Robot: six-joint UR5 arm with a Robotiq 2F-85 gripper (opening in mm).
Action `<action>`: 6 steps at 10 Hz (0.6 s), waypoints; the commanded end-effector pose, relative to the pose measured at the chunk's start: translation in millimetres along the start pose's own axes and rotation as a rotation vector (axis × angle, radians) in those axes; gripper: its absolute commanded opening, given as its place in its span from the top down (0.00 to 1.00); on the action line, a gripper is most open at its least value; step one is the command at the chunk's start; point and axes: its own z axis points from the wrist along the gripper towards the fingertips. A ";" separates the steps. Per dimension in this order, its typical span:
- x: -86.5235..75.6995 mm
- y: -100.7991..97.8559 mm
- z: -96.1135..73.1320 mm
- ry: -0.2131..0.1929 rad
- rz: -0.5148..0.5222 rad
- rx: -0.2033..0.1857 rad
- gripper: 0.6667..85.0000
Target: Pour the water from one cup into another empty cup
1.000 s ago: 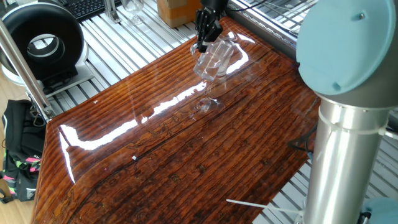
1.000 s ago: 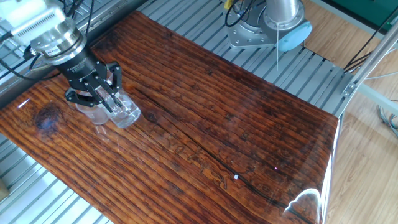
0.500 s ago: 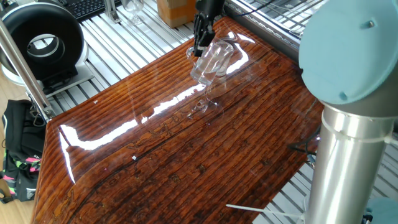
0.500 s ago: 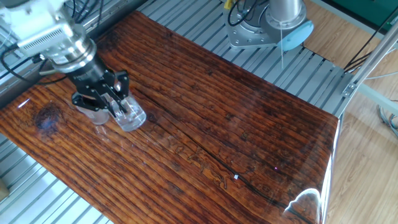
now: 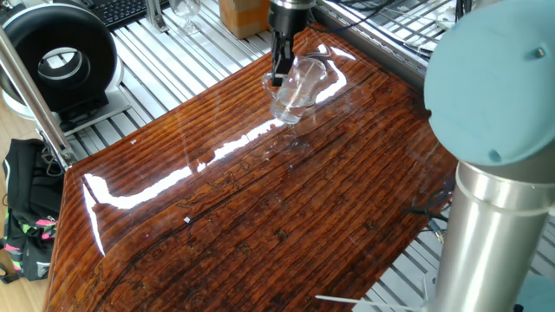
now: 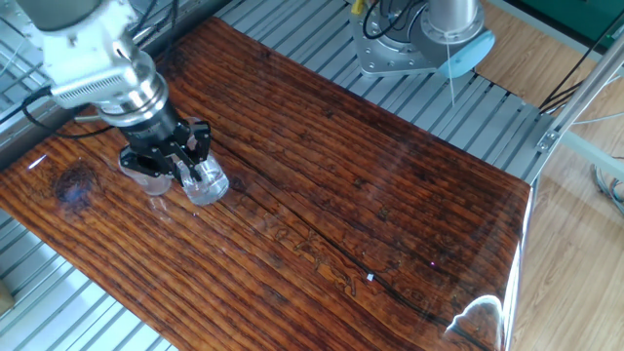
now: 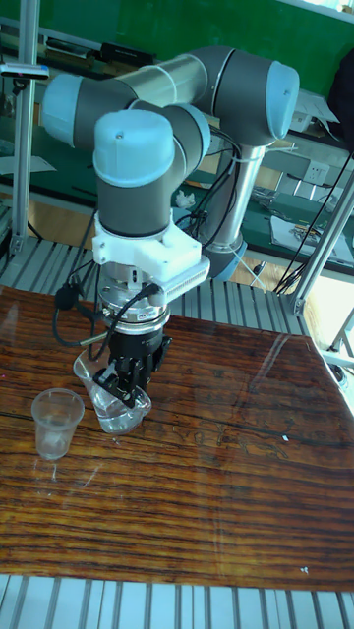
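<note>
My gripper [image 7: 131, 381] is shut on the handle of the wide clear glass mug [image 7: 111, 401], which hangs tilted just over the wooden table [image 7: 197, 491]. A little clear water seems to lie in the mug's bottom, though it is hard to make out. The small handleless clear cup [image 7: 56, 421] stands upright on the table right beside the mug. In the other fixed view the gripper [image 6: 183, 161] holds the mug [image 6: 207, 183] with the small cup [image 6: 143, 178] close by. In one fixed view the gripper [image 5: 281, 69] and mug [image 5: 295, 91] show; the small cup is lost in glare.
The arm's large blue joint and silver column [image 5: 494, 173] fill the right of one fixed view. Beyond the table's far edge stand a black round device [image 5: 59, 59] and a cardboard box [image 5: 243, 16]. Metal slats [image 6: 409, 88] surround the table.
The gripper has turned and shifted a little with the mug, which now sits lower and closer to the tabletop. The small cup has stayed in place.
</note>
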 end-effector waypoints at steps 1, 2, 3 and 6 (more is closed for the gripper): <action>7.2 13.5 3.2 0.048 0.308 -0.036 0.99; 3.6 12.9 3.9 0.046 0.351 -0.051 0.99; -2.7 9.0 6.7 0.034 0.386 -0.044 0.99; -7.5 -29.5 25.8 0.039 0.615 0.104 0.99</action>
